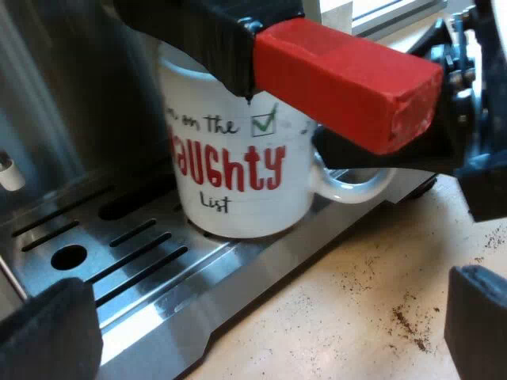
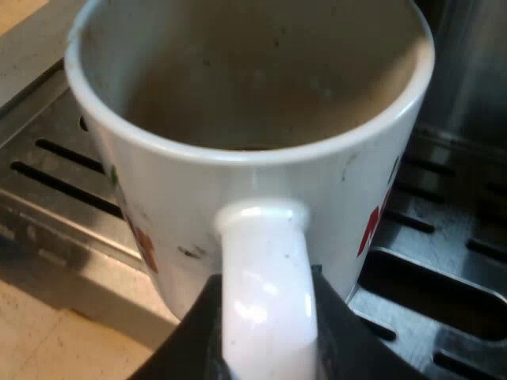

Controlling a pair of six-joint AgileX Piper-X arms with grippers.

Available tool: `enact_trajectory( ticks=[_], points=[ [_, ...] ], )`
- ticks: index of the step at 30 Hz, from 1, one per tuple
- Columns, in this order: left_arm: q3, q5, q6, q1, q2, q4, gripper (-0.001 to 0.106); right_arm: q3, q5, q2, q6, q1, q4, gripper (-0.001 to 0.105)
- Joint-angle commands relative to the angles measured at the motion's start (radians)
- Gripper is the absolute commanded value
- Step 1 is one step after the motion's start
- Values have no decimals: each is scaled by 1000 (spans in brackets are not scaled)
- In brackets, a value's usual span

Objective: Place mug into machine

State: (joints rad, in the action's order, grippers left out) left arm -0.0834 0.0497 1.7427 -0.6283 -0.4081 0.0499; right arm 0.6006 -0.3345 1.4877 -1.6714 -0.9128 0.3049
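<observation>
The mug (image 1: pixel 238 174) stands upright on the slotted metal drip tray (image 1: pixel 150 261) of the espresso machine (image 1: pixel 71 103). Its base appears to rest flat on the grille, and its printed side faces away from the machine. Directly above the mug runs the holder's dark handle with its red end (image 1: pixel 348 79), so the mug seems to be placed where coffee would fall into it. The right gripper (image 2: pixel 265 336) has its jaws pinching the mug's handle (image 2: pixel 265 277) from either side. That grip explains why the handle points sideways, along the front of the machine. By my reading the mug is set down but not yet let go. The left gripper (image 1: pixel 261 328) hovers in front of the mug over the tray's edge, its jaws spread wide and holding nothing, probably waiting clear of the mug. Seen from above the rim, the mug's inside (image 2: pixel 253 71) looks empty, with no liquid visible and only a brownish cast on the wall. Below the mug, beyond the tray, the tabletop (image 1: pixel 372 269) carries a scatter of dark coffee grounds (image 1: pixel 408 321).
</observation>
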Motion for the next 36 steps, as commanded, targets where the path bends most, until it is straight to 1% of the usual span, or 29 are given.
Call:
enact_trajectory(
  ticks=[1, 2, 3, 4, 6, 7, 8, 9, 11, 12, 14, 20, 23, 24, 28, 30, 32, 36],
  points=[
    [-2, -10, 3, -1, 5, -12, 89, 34, -6, 12, -15, 2, 63, 6],
    [-2, -10, 3, -1, 5, -12, 89, 43, -7, 17, -23, 2, 75, 12],
    [-2, -10, 3, -1, 5, -12, 89, 54, -7, 23, -35, 2, 79, 22],
    [-2, -10, 3, -1, 5, -12, 89, 59, -7, 26, -35, 2, 79, 27],
    [-2, -10, 3, -1, 5, -12, 89, 73, -7, 40, -35, 2, 72, 47],
    [-2, -10, 3, -1, 5, -12, 89, 74, -7, 42, -35, 2, 72, 50],
    [-2, -10, 3, -1, 5, -12, 89, 74, -15, 48, -35, 2, 72, 57],
    [-2, -10, 3, -1, 5, -12, 89, 74, -37, 51, -30, 2, 68, 60],
    [-2, -10, 3, -1, 5, -12, 89, 74, -70, 51, -17, 2, 54, 62],
    [-2, -10, 3, -1, 5, -12, 89, 74, -89, 51, 11, 2, 54, 62],
    [-2, -10, 3, -1, 5, -12, 89, 74, -96, 43, 38, 2, 54, 62],
    [-2, -10, 3, -1, 5, -12, 89, 72, -95, -3, 37, -25, 51, 62],
    [-2, -10, 3, -1, 5, -12, 89, 72, -87, -5, 37, -36, 51, 62],
    [-2, -10, 3, -1, 5, -12, 89, 69, -70, -5, 37, -40, 48, 62],
    [-2, -10, 3, -1, 5, -12, 89, 61, -66, -5, 37, -42, 51, 62],
    [-2, -10, 3, -1, 5, -12, 89, 20, -73, -3, 37, -41, 58, 62],
    [-2, -10, 3, -1, 5, -12, 89, -3, -66, -3, 37, -41, 59, 62],
    [-2, -10, 3, -1, 5, -12, 89, -18, -63, 27, 37, -41, 95, 60]
  ],
)
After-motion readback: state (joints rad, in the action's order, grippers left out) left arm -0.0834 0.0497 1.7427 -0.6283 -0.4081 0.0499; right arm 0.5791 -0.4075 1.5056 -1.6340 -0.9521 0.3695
